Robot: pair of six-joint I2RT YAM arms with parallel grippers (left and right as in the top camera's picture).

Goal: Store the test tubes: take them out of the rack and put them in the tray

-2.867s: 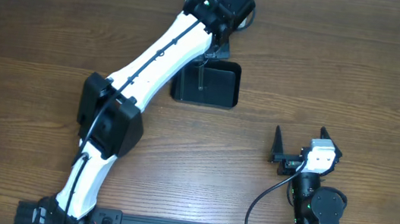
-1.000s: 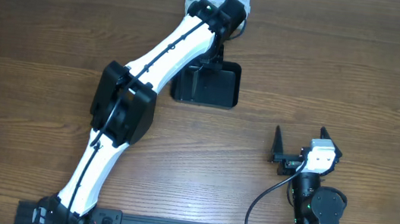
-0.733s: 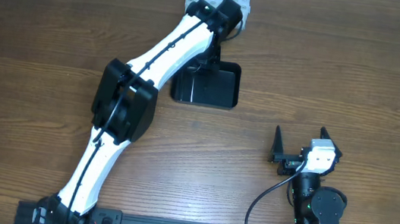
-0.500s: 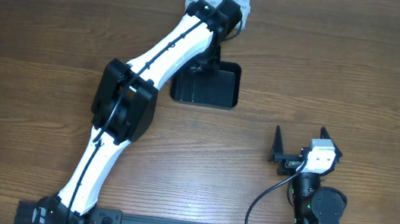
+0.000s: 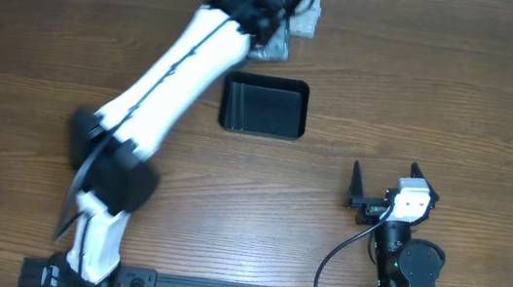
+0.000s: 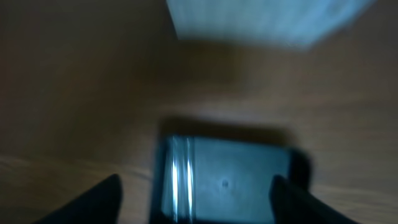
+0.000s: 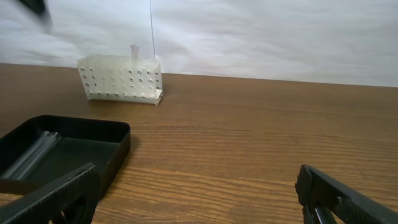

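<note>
Left gripper: jaws spread wide, nothing held. Black tray lies under and between the two fingertips, well below them. Two clear test tubes lie side by side in the tray, at the end nearer one finger. White rack is past the tray, out ahead of the jaws, apart from the tray with bare wooden table between them; the wrist picture is too smeared to tell what is in the rack. Right gripper: jaws also wide open and empty, well above the table, fingers to either side of bare wood. From these jaws the tray sits ahead and off to the side of one finger, tubes visible lying along its floor. The rack stands farther off beyond the tray, upright, holes facing the jaws, with one tube sticking up out of its top. Top view: the left arm reaches over the rack.
</note>
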